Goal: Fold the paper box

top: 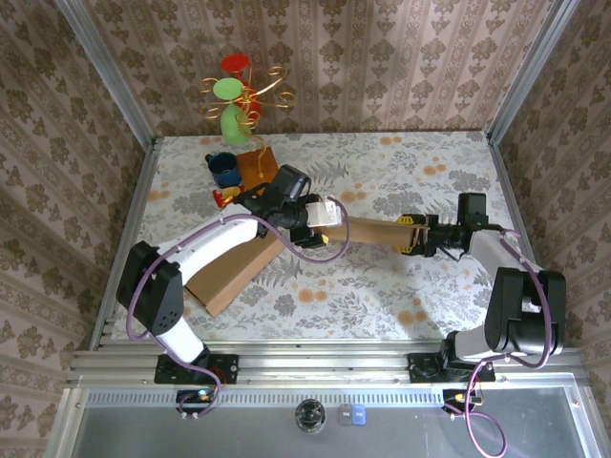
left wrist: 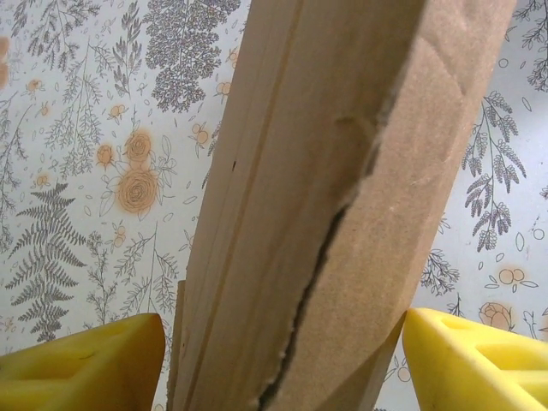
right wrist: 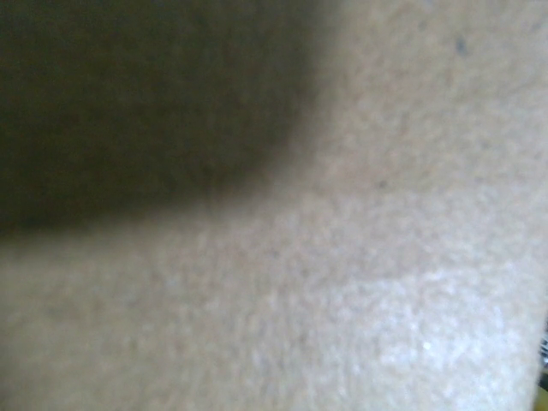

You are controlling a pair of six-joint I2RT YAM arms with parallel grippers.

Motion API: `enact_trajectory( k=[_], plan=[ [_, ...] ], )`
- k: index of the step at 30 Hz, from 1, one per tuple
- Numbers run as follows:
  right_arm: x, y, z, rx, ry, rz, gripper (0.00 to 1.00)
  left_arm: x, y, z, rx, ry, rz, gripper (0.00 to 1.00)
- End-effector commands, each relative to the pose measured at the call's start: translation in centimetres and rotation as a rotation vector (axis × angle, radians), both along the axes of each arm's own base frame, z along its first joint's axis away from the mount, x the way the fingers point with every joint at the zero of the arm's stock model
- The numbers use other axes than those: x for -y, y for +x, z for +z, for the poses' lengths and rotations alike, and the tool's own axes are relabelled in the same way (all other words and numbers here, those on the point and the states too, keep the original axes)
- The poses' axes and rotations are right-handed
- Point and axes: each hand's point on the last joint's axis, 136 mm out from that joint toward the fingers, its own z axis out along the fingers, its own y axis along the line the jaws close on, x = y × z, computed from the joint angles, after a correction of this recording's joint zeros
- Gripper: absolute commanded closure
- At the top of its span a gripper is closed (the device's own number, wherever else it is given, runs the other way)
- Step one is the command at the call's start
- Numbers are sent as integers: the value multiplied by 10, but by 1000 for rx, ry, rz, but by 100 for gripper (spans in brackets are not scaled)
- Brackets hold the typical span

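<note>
At the far left of your bench (top: pixel 401 286) a blue mug (top: pixel 224 170) stands beside a brown board (top: pixel 260 164). A green, red and gold ornament (top: pixel 237 95) rises just behind them.

Nearer to you, the paper box (top: pixel 372 232) is a partly flattened run of brown cardboard. Its wide panel lies slanted on the bench under your left arm. A narrower strip reaches from there to the right, across the middle.

Your left claw (top: pixel 320 221) sits on that strip near its left part. In the left wrist view the cardboard (left wrist: pixel 325 214) stands between the yellow fingers (left wrist: pixel 86 364). It shows a ragged torn seam down its face, and the left claw (left wrist: pixel 282 364) is part open around it, not clamped.

At the strip's right end, your right claw (top: pixel 412 237) has a yellow pad on each side of the cardboard and looks clamped on it. The right wrist view is blurred cardboard (right wrist: pixel 342 300) at very close range, with a dark shadow at upper left.
</note>
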Motion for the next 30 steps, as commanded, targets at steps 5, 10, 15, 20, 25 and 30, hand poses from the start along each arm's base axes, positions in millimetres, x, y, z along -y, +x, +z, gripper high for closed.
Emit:
enact_trajectory(
  k=[5,10,15,20,25,30],
  plan=[
    [-7,-12,-24,-140,131,-82,56,4,-2,1,-7,29,-76,26],
    [-5,-6,-39,-175,167,-123,56,5,-3,1,-49,24,-118,26],
    [-1,0,-51,-197,174,-123,56,5,-1,-4,-96,19,-135,25],
    [5,6,-61,-224,175,-128,51,7,8,-10,-112,18,-130,25],
    [13,18,-64,-233,188,-147,46,9,17,-18,-120,21,-123,26],
    [18,25,-69,-242,196,-158,39,11,28,-25,-131,16,-103,28]
  ],
)
